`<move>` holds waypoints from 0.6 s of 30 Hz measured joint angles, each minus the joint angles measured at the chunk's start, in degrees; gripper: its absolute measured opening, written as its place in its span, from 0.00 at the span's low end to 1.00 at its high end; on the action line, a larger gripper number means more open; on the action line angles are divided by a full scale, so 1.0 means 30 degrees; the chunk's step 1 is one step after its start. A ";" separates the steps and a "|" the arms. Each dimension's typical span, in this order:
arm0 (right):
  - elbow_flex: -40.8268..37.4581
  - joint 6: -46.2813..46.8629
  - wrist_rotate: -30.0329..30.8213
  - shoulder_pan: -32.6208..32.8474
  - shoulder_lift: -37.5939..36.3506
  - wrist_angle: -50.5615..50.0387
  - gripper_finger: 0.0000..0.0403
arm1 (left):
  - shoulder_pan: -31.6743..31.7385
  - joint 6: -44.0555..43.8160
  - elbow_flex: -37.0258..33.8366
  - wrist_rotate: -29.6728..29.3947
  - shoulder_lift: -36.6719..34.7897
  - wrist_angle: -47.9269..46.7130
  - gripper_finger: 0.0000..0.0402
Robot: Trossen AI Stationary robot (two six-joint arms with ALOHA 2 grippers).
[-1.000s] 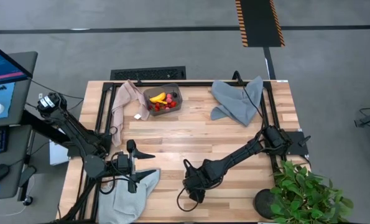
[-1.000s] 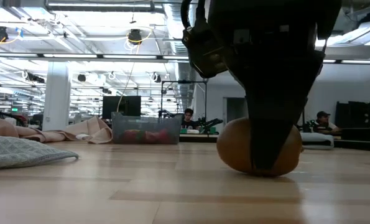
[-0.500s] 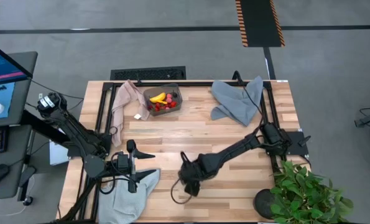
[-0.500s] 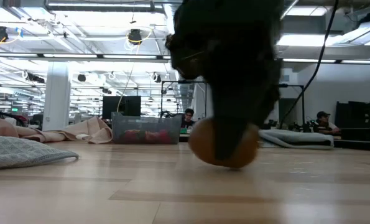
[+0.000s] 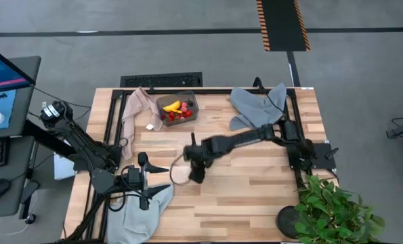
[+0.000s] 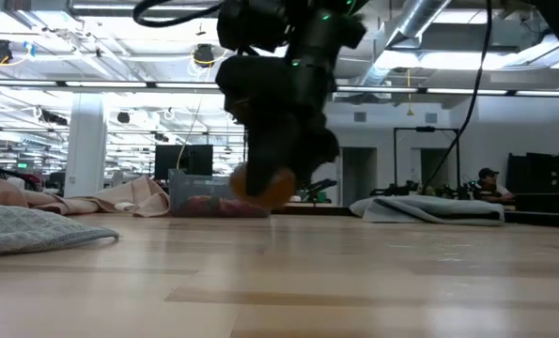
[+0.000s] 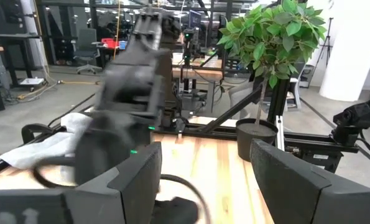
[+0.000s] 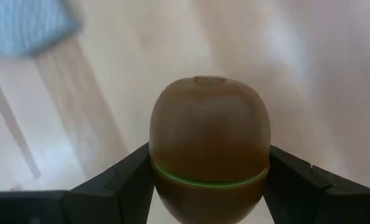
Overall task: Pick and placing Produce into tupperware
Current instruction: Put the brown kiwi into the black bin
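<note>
The right gripper (image 8: 208, 180) has its jaws clenched on the kiwi (image 8: 209, 146), a smooth brown egg shape with a green seam around it, seen up close in its wrist view. The low view shows the kiwi (image 6: 263, 185) lifted clear of the wooden counter (image 5: 255, 183). From above, the tupperware (image 5: 177, 107) with produce sits near the far edge. The left gripper (image 5: 145, 179), jaws released, rests by a grey-blue cloth (image 5: 143, 210)

We see a brown kiwi (image 8: 209, 140) with a thin green seam, pinched by the dark right gripper (image 8: 208, 180) over pale wood. In the high view's upper middle, the grey tupperware (image 5: 178, 107) holds a yellow banana (image 5: 173, 106) and red strawberries (image 5: 180, 114), with a beige-pink cloth (image 5: 136, 108) at its left.
</note>
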 joint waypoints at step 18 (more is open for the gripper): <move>0.5381 -0.3614 -0.1569 -0.6680 -0.0051 0.1033 0.67 | 0.0007 0.0313 0.0000 -0.0233 0.0001 0.0000 0.59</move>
